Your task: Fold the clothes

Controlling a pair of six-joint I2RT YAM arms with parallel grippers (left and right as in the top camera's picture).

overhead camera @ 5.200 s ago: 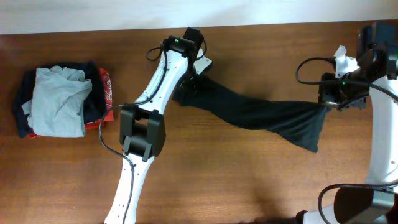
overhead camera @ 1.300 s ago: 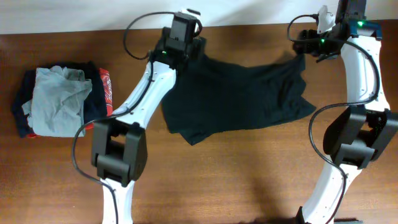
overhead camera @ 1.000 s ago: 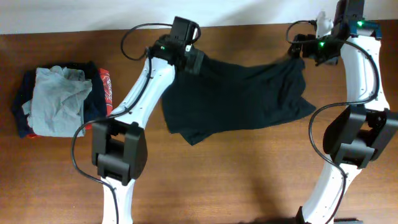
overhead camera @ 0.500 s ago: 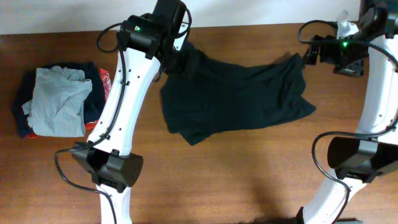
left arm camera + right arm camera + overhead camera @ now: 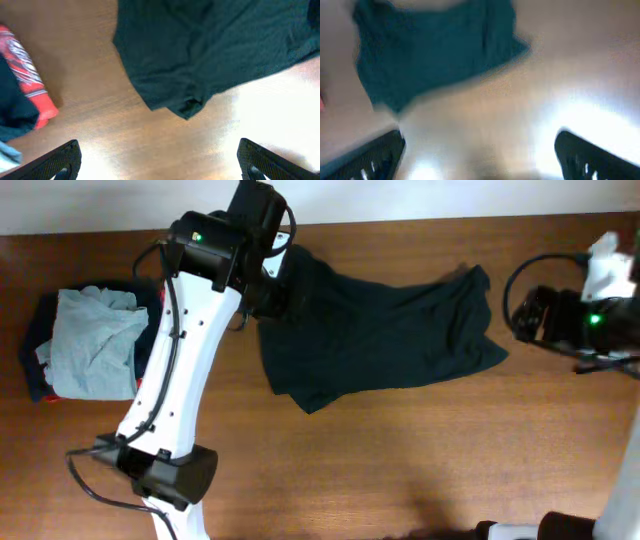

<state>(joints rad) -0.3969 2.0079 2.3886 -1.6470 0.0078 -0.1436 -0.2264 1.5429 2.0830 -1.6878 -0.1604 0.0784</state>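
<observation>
The black T-shirt [image 5: 385, 330] lies spread on the brown table, its long side running left to right, with a corner [image 5: 187, 106] pointing toward the front. My left gripper [image 5: 159, 150] hangs high above the shirt's left part, open and holding nothing. The left arm [image 5: 205, 260] covers the shirt's far left corner in the overhead view. Raised beyond the shirt's right edge, my right gripper [image 5: 479, 142] is also open and empty. The right wrist view is blurred, with the shirt [image 5: 435, 50] at its upper left.
A pile of other garments sits at the table's left: light grey [image 5: 95, 340] on top, navy [image 5: 35, 350] beneath, red-orange [image 5: 170, 320] at its right edge. The red-orange piece [image 5: 30, 75] lies close to the shirt's left side. The table's far edge [image 5: 400, 222] runs just behind the shirt.
Both arms have lifted away from the shirt's far corners. The left arm rose over its left part and the right arm swung out to the right and forward. The shirt stayed put.
</observation>
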